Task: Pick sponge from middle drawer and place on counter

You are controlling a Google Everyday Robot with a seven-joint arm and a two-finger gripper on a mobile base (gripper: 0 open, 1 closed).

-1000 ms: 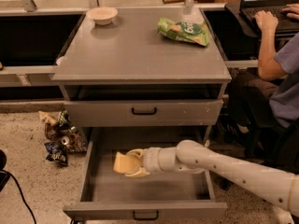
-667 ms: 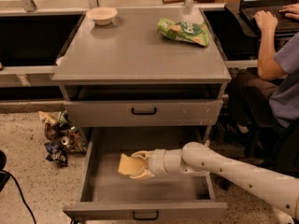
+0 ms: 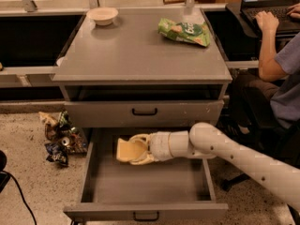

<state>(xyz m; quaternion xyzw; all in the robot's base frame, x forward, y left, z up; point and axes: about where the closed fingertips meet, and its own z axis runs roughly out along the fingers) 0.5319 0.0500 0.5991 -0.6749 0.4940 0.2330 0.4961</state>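
Observation:
The middle drawer (image 3: pixel 145 179) is pulled open at the bottom of the view, with its black handle at the front edge. My gripper (image 3: pixel 133 150) reaches in from the right, raised above the floor of the drawer's back half. It is shut on the pale yellow sponge (image 3: pixel 127 149), which bends between the fingers (image 3: pixel 140 138). The grey counter (image 3: pixel 140 50) lies above, at the top of the cabinet.
A cream bowl (image 3: pixel 102 15) sits at the counter's back left and a green snack bag (image 3: pixel 184 31) at its back right. The upper drawer (image 3: pixel 144 111) is closed. Crumpled wrappers (image 3: pixel 58 137) lie on the floor at left. A seated person (image 3: pixel 276 78) is at right.
My gripper with the sponge has shifted a little to the right and up within the drawer.

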